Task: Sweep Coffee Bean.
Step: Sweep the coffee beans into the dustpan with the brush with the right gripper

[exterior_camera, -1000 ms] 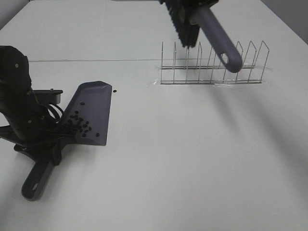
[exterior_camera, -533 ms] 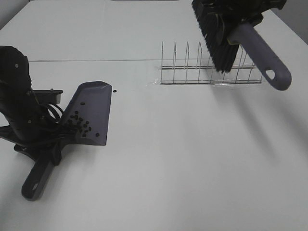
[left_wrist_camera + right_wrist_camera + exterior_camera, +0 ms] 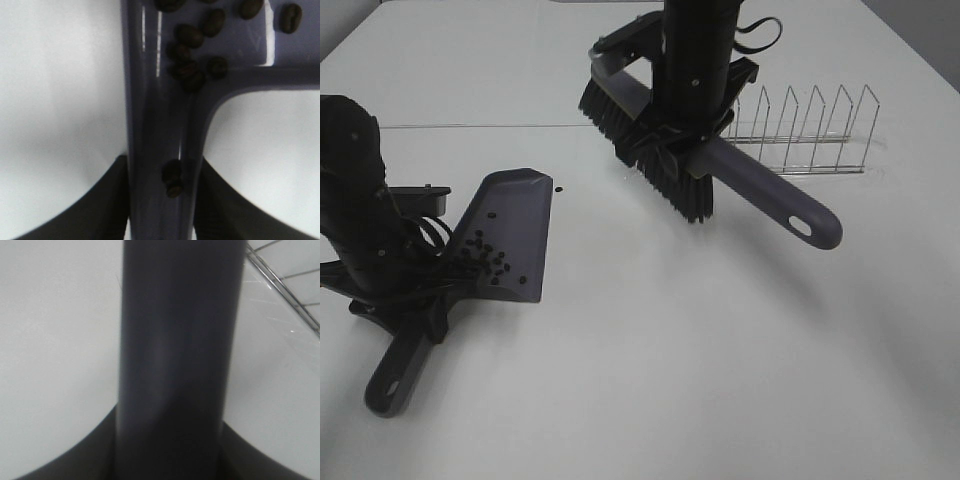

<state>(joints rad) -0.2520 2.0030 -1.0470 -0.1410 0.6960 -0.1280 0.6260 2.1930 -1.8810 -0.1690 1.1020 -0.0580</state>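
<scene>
I'm clamping left gripper [image 3: 162,200] on dustpan [image 3: 510,215] handle, pressing lip to table [image 3: 720,350] as catch ramp. Most coffee bean [image 3: 485,258] lying inside pan; one stray bean [image 3: 558,190] sitting just beside far corner. I'm squeezing right gripper [image 3: 685,135] on brush [image 3: 760,190] handle, bristles pointing down, readying to sweep it.

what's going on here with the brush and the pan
A two-armed robot is sweeping up coffee beans. Its left tool is shut on the handle of the grey dustpan, which lies on the white table with most of the beans in it. One stray bean sits on the table just off the pan's far corner. The right tool is shut on the brush, bristles pointing down, in front of the wire rack.
</scene>
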